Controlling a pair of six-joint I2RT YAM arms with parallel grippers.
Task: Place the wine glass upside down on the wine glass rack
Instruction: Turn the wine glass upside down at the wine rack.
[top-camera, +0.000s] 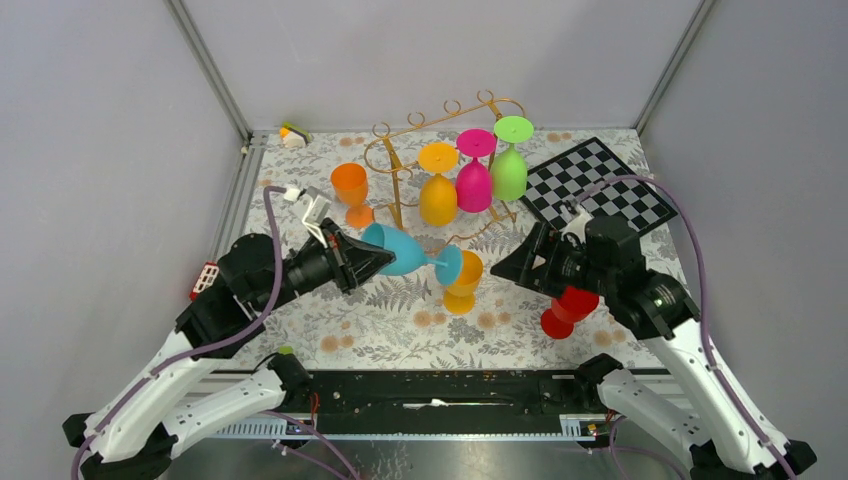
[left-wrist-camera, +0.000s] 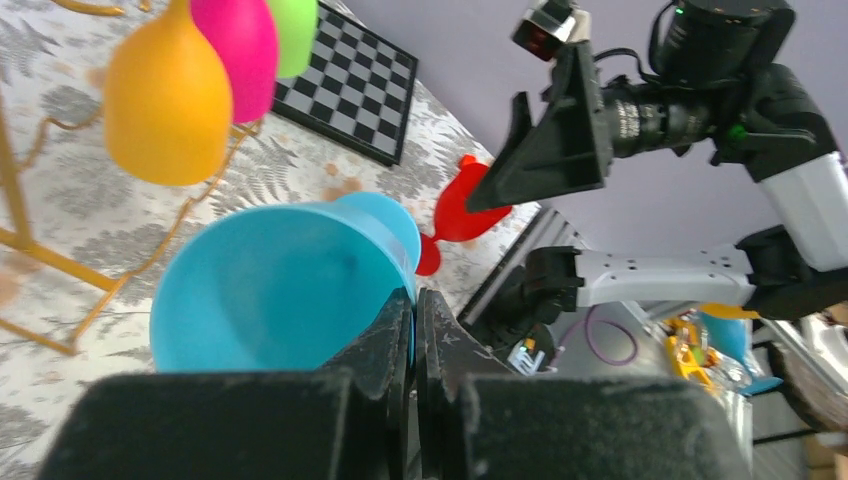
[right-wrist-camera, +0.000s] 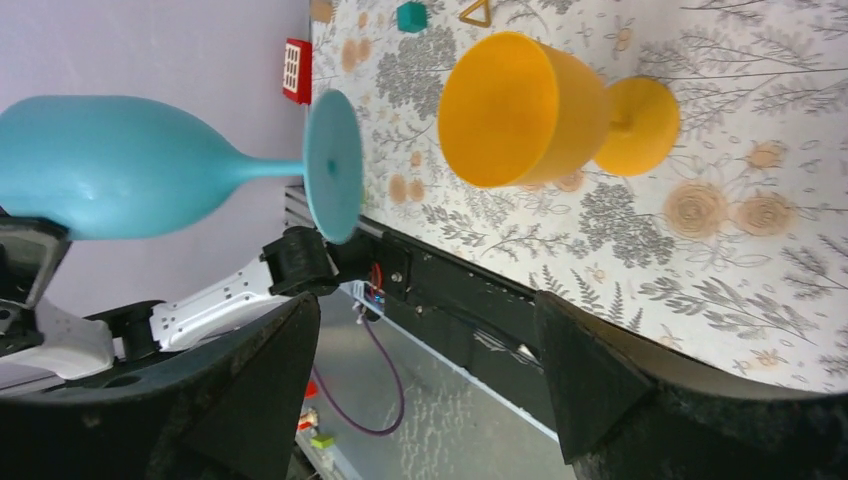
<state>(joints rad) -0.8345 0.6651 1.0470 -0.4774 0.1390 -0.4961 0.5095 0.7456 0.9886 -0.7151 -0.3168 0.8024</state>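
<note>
My left gripper (top-camera: 385, 256) is shut on the rim of a blue wine glass (top-camera: 403, 250), holding it on its side above the table with its foot (top-camera: 449, 265) pointing right. In the left wrist view the fingers pinch the bowl's wall (left-wrist-camera: 270, 290) at the gripper (left-wrist-camera: 413, 300). My right gripper (top-camera: 502, 268) faces that foot from the right, open, with nothing between its fingers (right-wrist-camera: 428, 305); the blue glass (right-wrist-camera: 120, 165) lies ahead of it. The gold wine glass rack (top-camera: 397, 195) stands at the back with yellow, pink and green glasses hanging upside down.
An orange glass (top-camera: 350, 190) stands left of the rack. A yellow glass (top-camera: 465, 280) stands just below the blue glass's foot. A red glass (top-camera: 568, 310) sits under my right arm. A checkerboard (top-camera: 597, 185) lies back right. A red block (top-camera: 205, 278) sits at the left edge.
</note>
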